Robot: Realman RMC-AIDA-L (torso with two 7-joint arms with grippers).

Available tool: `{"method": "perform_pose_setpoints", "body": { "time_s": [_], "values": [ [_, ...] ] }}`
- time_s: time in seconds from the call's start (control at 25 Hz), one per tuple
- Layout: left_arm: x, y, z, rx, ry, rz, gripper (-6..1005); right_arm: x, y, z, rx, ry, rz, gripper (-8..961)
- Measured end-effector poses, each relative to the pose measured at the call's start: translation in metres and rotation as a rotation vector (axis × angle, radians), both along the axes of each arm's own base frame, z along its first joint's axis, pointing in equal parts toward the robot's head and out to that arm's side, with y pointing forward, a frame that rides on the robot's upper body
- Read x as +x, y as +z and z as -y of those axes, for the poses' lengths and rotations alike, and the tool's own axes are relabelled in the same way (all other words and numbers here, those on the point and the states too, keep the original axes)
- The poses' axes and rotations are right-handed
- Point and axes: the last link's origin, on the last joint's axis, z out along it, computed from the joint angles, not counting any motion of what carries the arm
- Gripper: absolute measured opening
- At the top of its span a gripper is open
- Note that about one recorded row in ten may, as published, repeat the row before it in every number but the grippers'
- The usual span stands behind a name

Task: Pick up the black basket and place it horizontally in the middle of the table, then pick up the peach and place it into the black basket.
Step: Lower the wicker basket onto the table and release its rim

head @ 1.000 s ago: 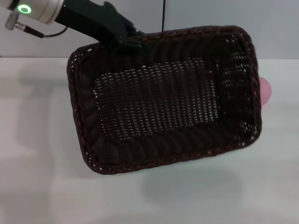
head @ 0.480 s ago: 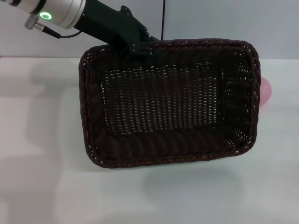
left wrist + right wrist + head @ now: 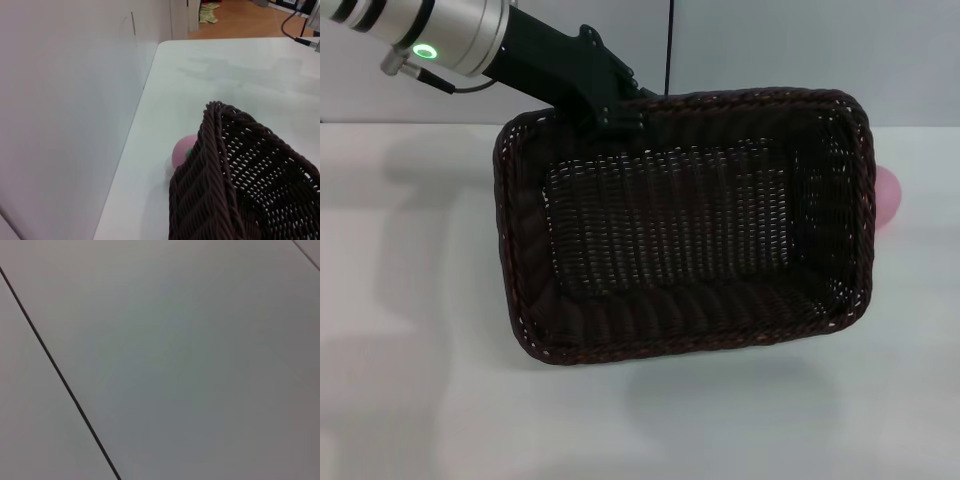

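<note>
Head view: my left gripper (image 3: pixel 617 108) is clamped on the far rim of the black basket (image 3: pixel 680 225), holding it tilted above the table (image 3: pixel 410 380). I see the peach (image 3: pixel 886 196) beyond its right end, partly hidden.

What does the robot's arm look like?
The left arm has a shiny silver tube section with black bands, a glowing green ring light and a thin grey cable. It leads into the chunky matte black left end effector.
</note>
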Motion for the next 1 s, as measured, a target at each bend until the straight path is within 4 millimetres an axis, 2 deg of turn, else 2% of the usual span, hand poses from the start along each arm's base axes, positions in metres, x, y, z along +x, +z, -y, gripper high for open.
{"method": "perform_pose_setpoints", "body": {
  "time_s": [0.76, 1.0],
  "values": [
    [-0.003, -0.01, -0.002, 0.001, -0.009, -0.021, 199, -0.001, -0.003, -0.001, -0.011, 0.005, -0.005, 679],
    [0.0, -0.019, 0.0, -0.007, -0.017, -0.058, 198, -0.002, -0.003, -0.002, -0.011, 0.007, -0.005, 679]
  ]
}}
